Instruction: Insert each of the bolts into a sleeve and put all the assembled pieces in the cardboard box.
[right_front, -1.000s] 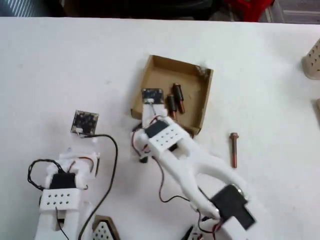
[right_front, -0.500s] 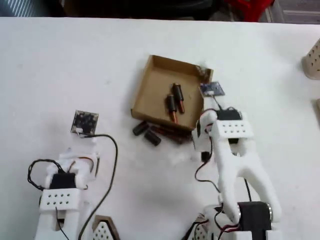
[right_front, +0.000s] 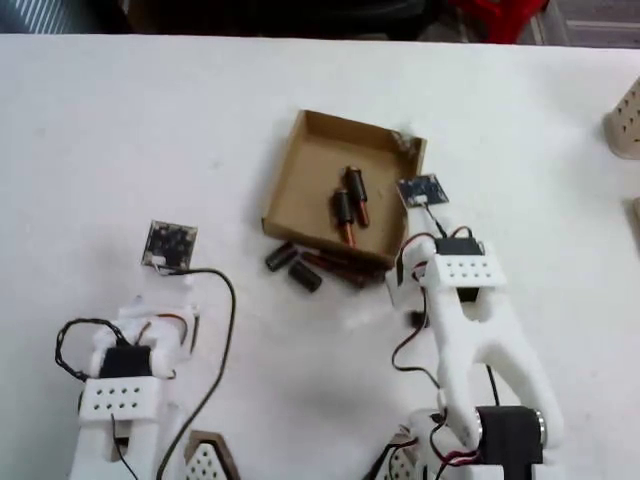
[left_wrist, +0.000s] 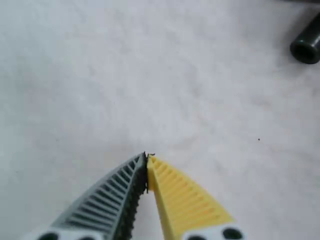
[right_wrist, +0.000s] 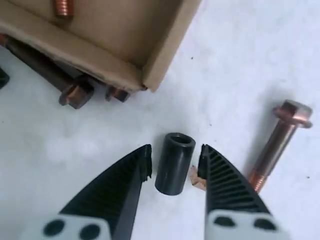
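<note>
Right fingers (right_wrist: 117, 192) straddle a sleeve (right_wrist: 173, 167) by the cardboard box (right_wrist: 165, 55).
They stand apart, one on each side of the black sleeve, just off the box's corner, with a loose bolt (right_wrist: 277, 145) lying beside it. Left fingers (left_wrist: 180, 200) are pressed together over the table (left_wrist: 100, 75), well apart from the box.
</note>
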